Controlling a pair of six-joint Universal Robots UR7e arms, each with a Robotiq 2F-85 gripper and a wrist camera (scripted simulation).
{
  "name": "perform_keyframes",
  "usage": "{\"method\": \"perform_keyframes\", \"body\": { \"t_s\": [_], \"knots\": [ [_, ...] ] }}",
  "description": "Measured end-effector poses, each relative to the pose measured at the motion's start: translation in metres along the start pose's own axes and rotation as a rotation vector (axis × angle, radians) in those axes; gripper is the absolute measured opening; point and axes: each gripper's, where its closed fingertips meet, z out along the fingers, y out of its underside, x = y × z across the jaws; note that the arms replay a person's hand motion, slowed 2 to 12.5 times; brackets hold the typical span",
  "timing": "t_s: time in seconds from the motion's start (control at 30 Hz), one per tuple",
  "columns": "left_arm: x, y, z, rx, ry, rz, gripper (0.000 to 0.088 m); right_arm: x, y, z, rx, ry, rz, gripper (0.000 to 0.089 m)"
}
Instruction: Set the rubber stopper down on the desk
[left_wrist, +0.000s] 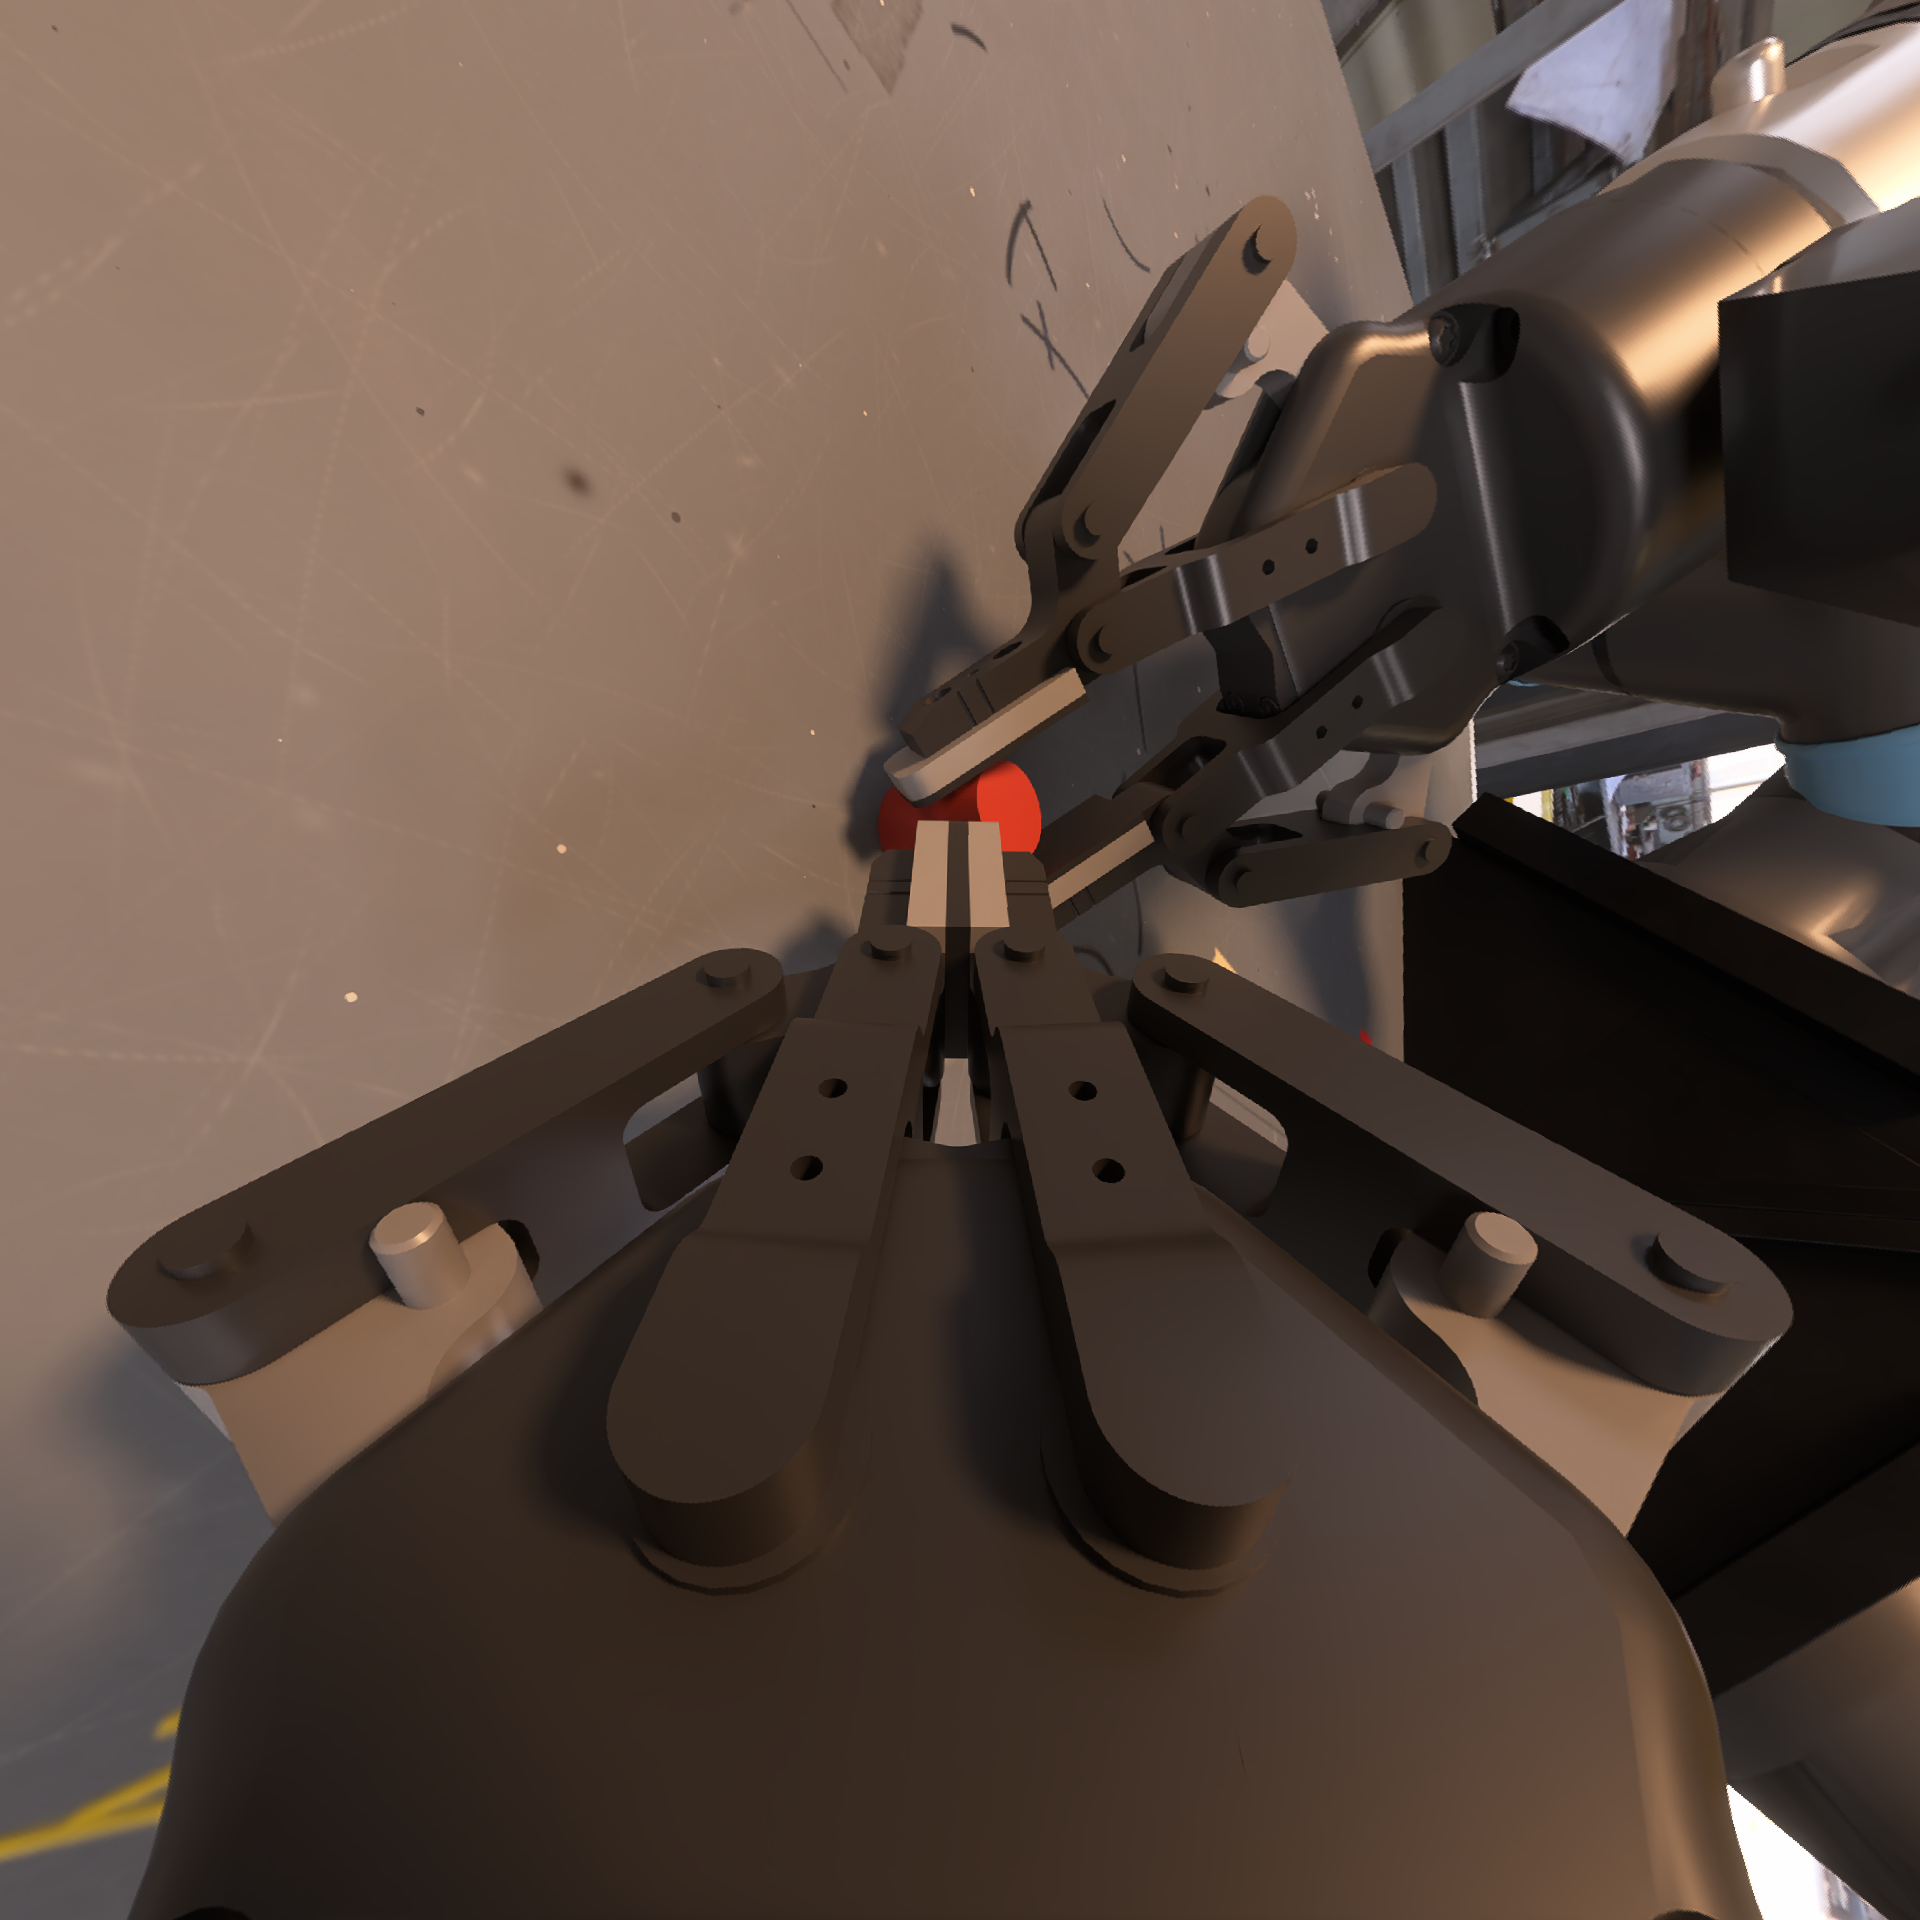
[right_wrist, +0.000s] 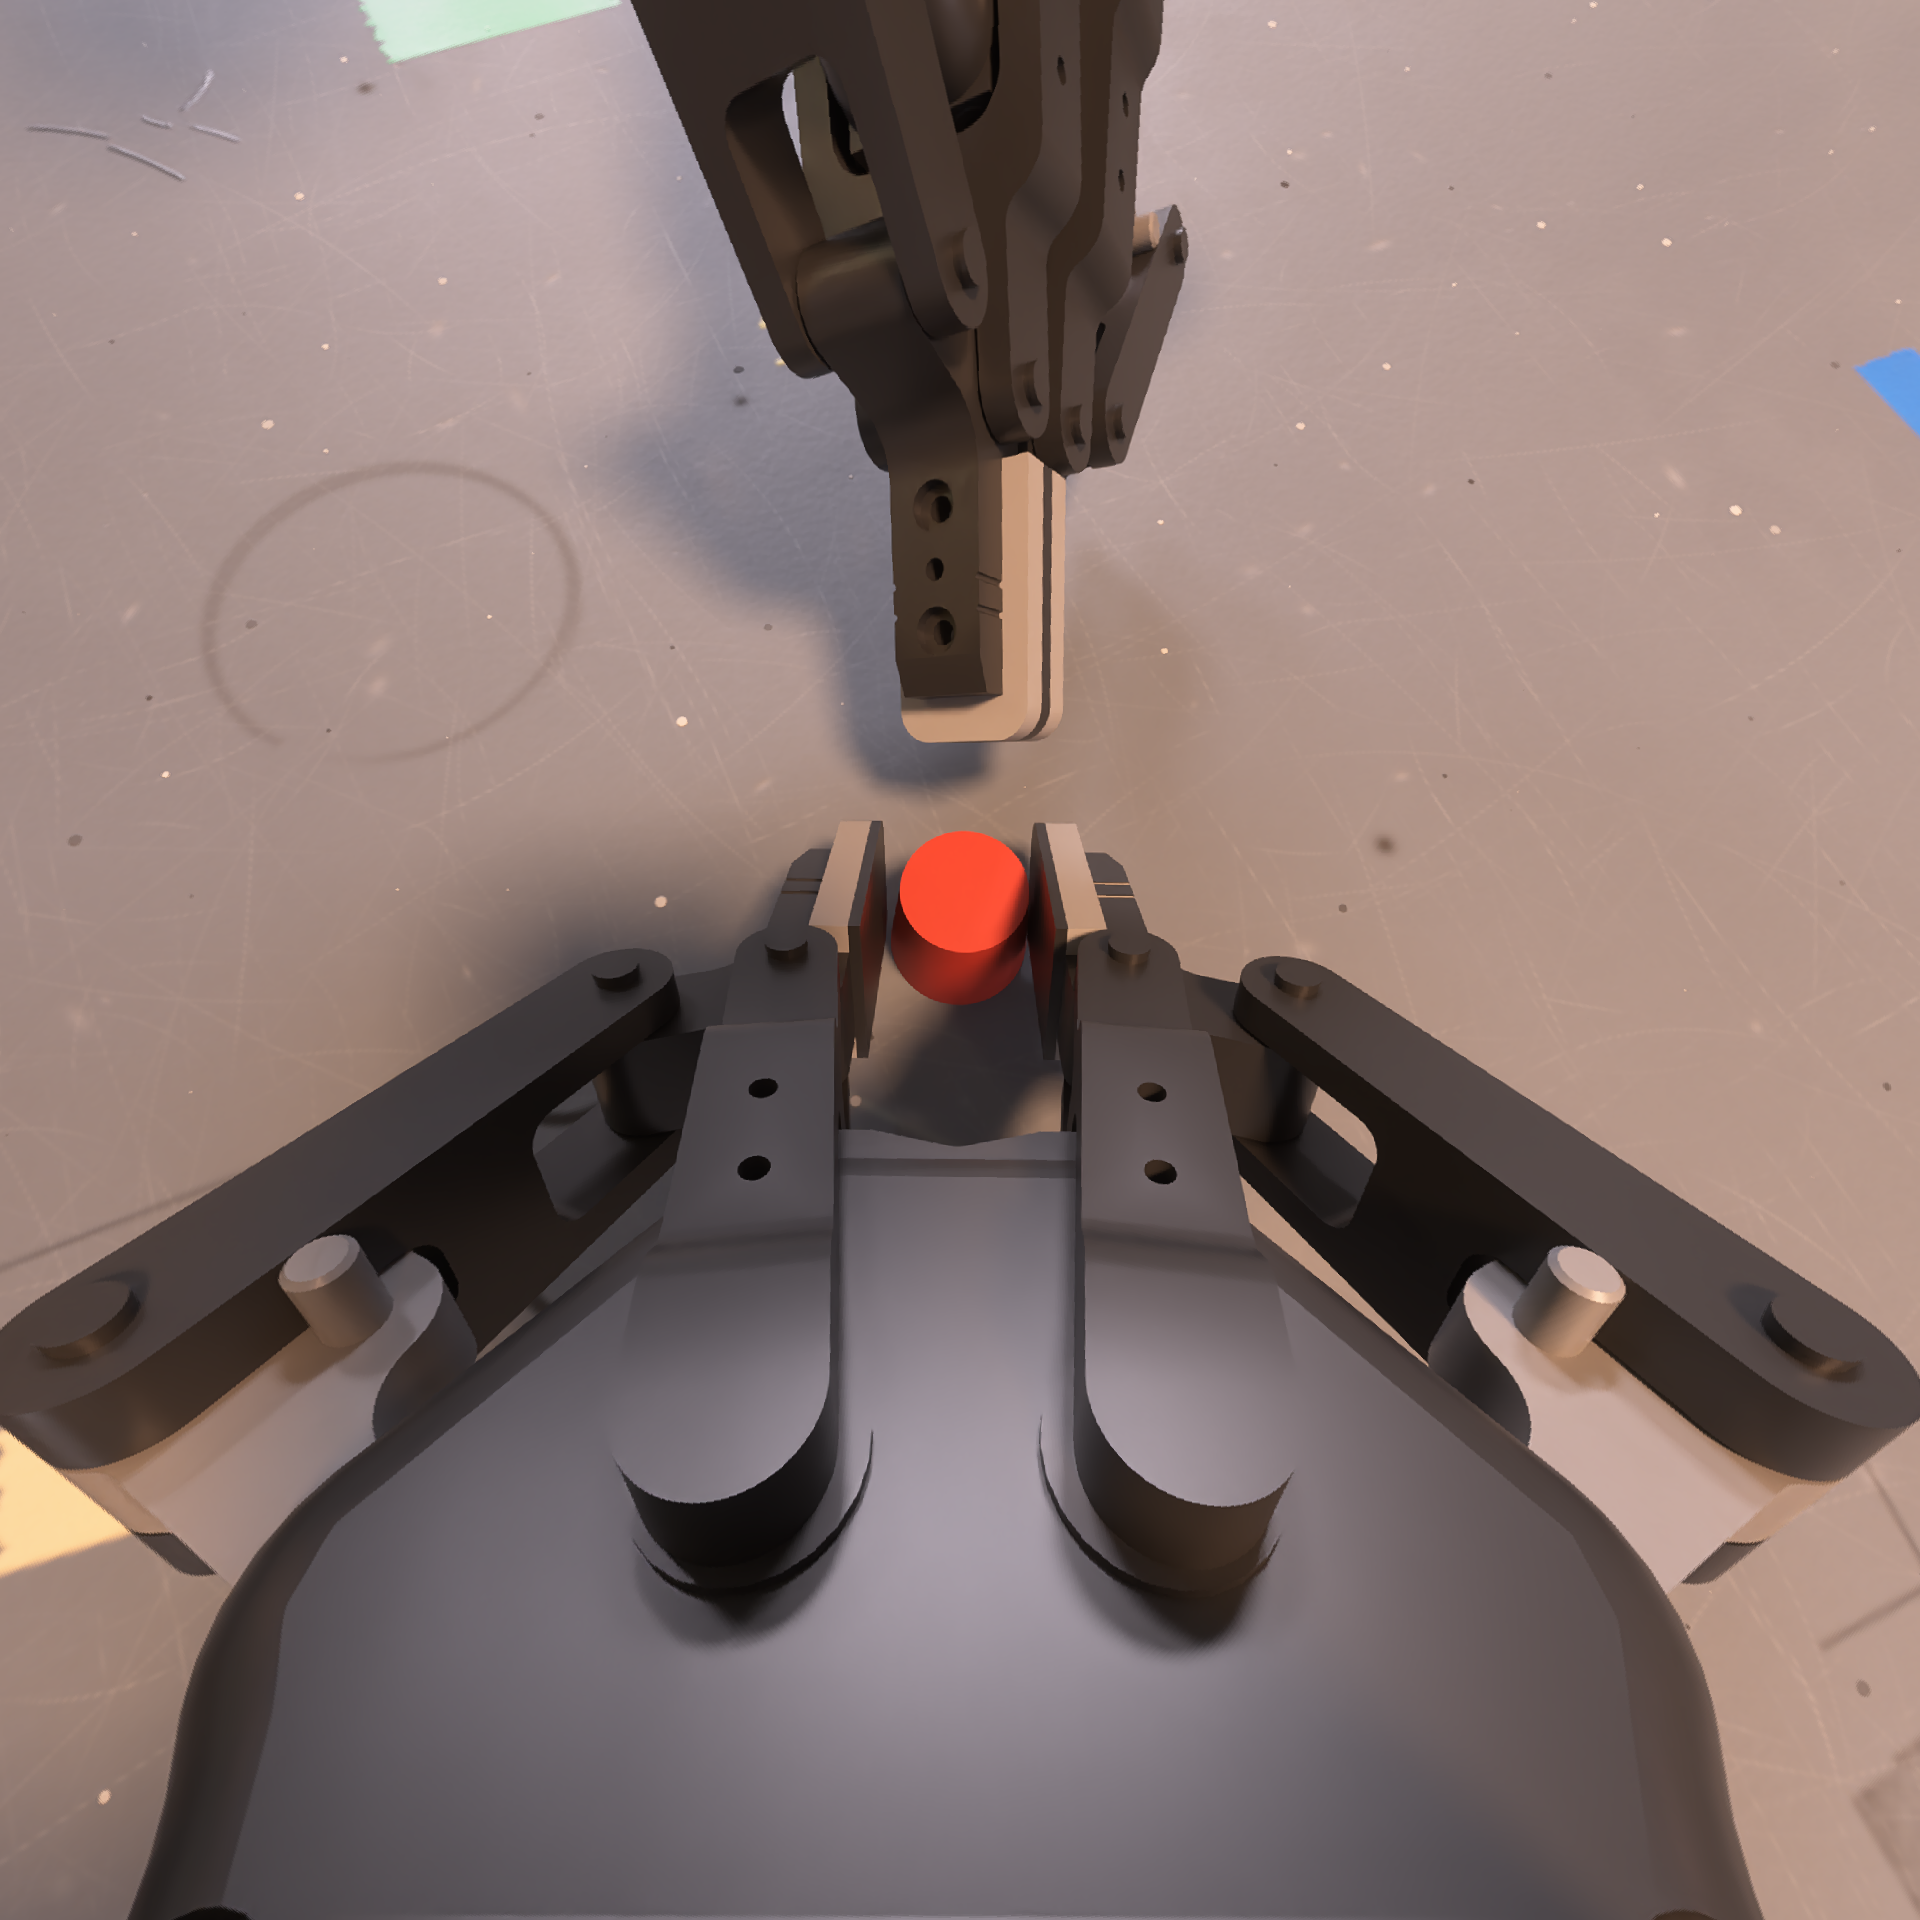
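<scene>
- In the right wrist view, the small red tapered rubber stopper (right_wrist: 961, 914) sits between the two pale pads of the right hand (right_wrist: 961, 904). The right pad touches its side; on the left a thin gap seems to remain, so I judge the hold to be light or just loosening, and I cannot say that it is firm.
- The long axis of the stopper points forward along the fingers of this hand, with the narrower flat face toward the camera. The right hand is therefore the nearer one, and the stopper lies exactly in its grasp, not in front of it or beside it.
- Whether the stopper already touches the worktop (right_wrist: 1455, 675) I cannot tell; the shadow close below it suggests it is low over the surface.
- Just beyond it hangs the left hand (right_wrist: 982, 727), with its two pads pressed together on nothing. In the left wrist view, the same closed left hand (left_wrist: 956, 873) points at the stopper (left_wrist: 1013, 810) from near.
- The worktop is a grey-brown scratched surface with a faint ring mark (right_wrist: 390, 613) to one side, a pale green patch (right_wrist: 468, 21) and a blue piece (right_wrist: 1896, 390) at the far edges.
- Past the edge of the worktop, grey metal framing (left_wrist: 1455, 135) is visible.
</scene>
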Motion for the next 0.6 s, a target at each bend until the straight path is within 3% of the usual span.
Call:
{"method": "perform_keyframes", "body": {
  "t_s": [0.6],
  "knots": [
    [0.0086,-0.0014,0.0017,0.011,0.005,0.028,0.0000,-0.0013,-0.0001,0.0000,0.000,-0.005,-0.009,0.0239]
  ]
}}
